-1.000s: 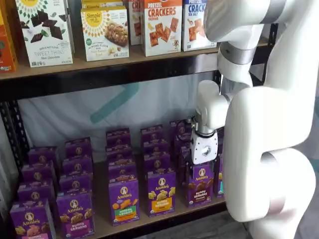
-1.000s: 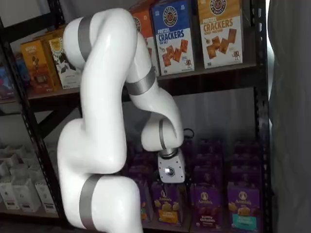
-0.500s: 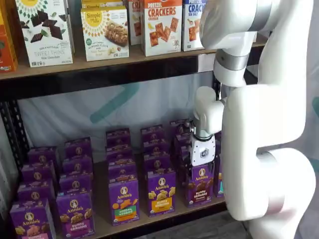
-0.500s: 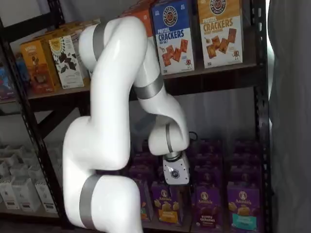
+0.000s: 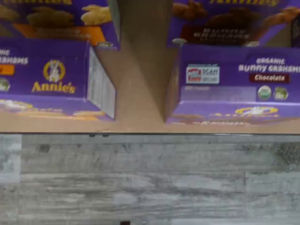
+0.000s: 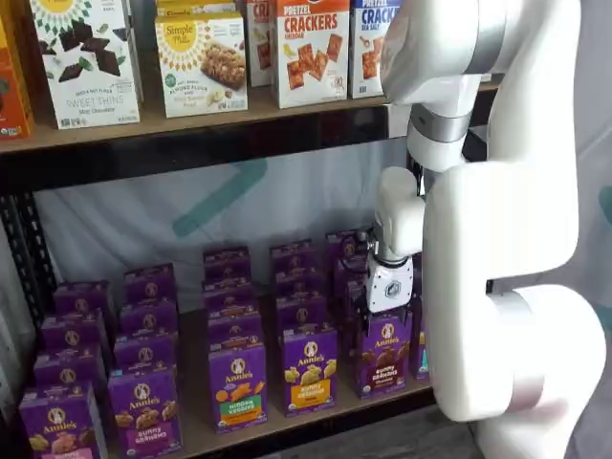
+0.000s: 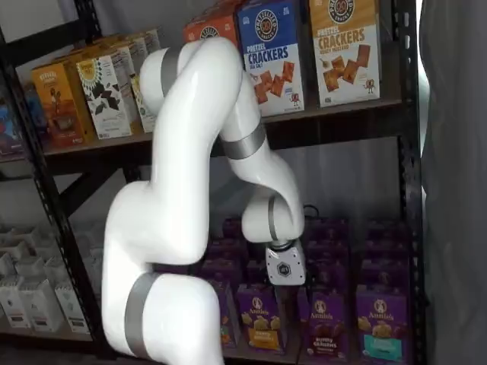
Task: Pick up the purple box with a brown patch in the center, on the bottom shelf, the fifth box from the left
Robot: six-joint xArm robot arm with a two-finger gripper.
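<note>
The purple box [image 6: 385, 352] with the dark brown picture stands at the front of the bottom shelf [image 6: 287, 418]. It shows in both shelf views [image 7: 326, 323]. In the wrist view its top [image 5: 234, 77] reads "Bunny Grahams Chocolate", at the shelf's front edge [image 5: 140, 93]. My gripper [image 6: 386, 321] hangs just above this box's top, with its white body above it. It also shows in a shelf view [image 7: 288, 293], to the left of the box and above it. Its black fingers blend into the dark boxes behind, so I cannot tell if a gap is there.
A purple box with a yellow band [image 6: 309, 369] stands just left of the target, and one with a teal band [image 7: 378, 331] to its right. More purple boxes fill the rows behind. Cracker boxes [image 6: 311, 48] sit on the upper board. Grey plank floor [image 5: 140, 178] lies below the shelf edge.
The gripper has shifted a little sideways toward the purple box and stays just above the front row. The arm's upper links have swung a little lower.
</note>
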